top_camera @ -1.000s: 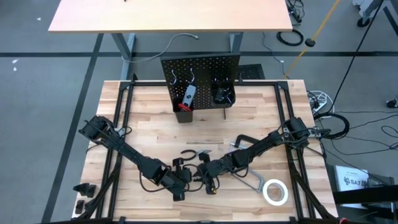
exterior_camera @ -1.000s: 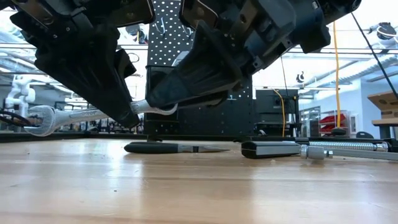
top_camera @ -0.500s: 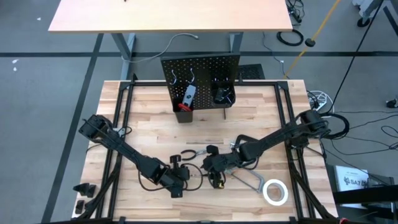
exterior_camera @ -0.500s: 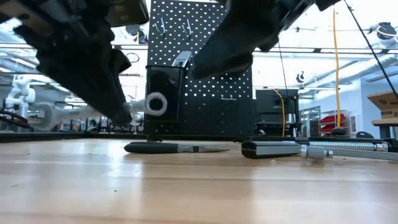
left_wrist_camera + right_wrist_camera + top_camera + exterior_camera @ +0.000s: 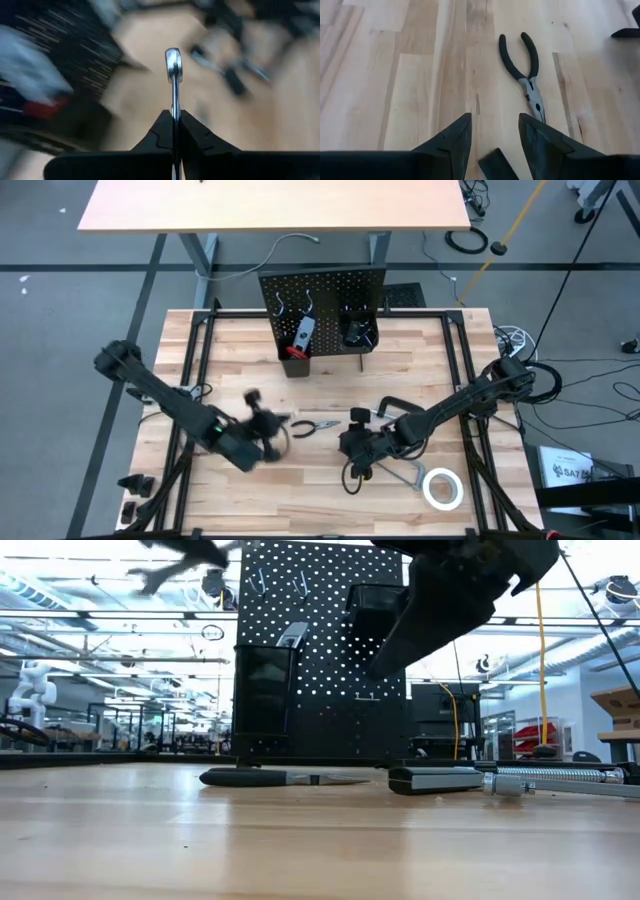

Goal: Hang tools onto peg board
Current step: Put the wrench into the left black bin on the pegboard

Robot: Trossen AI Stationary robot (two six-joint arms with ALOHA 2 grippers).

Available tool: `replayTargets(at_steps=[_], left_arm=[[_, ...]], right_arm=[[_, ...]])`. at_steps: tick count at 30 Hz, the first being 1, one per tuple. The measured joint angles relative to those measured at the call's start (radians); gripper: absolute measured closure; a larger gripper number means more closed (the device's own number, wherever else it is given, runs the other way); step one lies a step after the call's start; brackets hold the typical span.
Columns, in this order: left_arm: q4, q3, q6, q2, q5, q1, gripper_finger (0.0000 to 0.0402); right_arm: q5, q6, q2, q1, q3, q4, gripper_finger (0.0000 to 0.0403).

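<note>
- My left gripper (image 5: 173, 116) is clamped tight on the silver wrench (image 5: 173, 70); a second ago both my grippers met low over the front of the table at that wrench, and now the left one alone has it and has swung up and out toward the left
- My right gripper (image 5: 492, 131) has let go and drawn back; its fingers stand partly apart with nothing between them, above the dark-handled pliers (image 5: 525, 72) lying on the wood
- I take the handover as done, so carrying the wrench to a hook is the left arm's job next
- The peg board (image 5: 322, 295) stands upright at the table's far edge, well apart from both my grippers
- The table (image 5: 240, 370) is pale butcher-block; the white tape roll (image 5: 442, 489) lies near its front right corner
- Beyond it is a bright workshop with a grey floor and another tan desk (image 5: 270, 205)
</note>
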Motion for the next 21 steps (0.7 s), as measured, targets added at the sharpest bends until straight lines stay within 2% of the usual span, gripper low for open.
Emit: replayTargets(at_steps=[4, 6, 9, 13, 16, 18, 21], left_arm=[[0.003, 0.000, 0.056, -0.144, -0.290, 0.024, 0.0394], [0.010, -0.002, 0.055, -0.208, -0.372, 0.053, 0.0394], [0.061, -0.041, 0.047, -0.296, -0.425, 0.114, 0.0394], [0.185, -0.141, -0.024, -0.394, -0.406, 0.219, 0.0395], [0.374, -0.266, -0.026, -0.454, -0.297, 0.302, 0.0395], [0.556, -0.363, 0.004, -0.485, -0.205, 0.354, 0.0395], [0.933, -0.512, 0.112, -0.518, -0.091, 0.410, 0.0395]], right_arm=[[0.001, 0.000, 0.000, 0.000, -0.002, 0.014, 0.0248], [0.000, 0.000, 0.000, -0.001, -0.002, 0.012, 0.0248], [0.002, -0.006, 0.000, -0.001, -0.002, 0.015, 0.0248], [0.002, -0.016, 0.001, -0.005, -0.002, 0.019, 0.0248], [0.002, -0.026, 0.001, -0.013, -0.002, 0.020, 0.0248], [0.001, -0.037, 0.001, -0.018, -0.002, 0.020, 0.0248], [0.001, -0.054, 0.001, -0.024, -0.002, 0.019, 0.0248]])
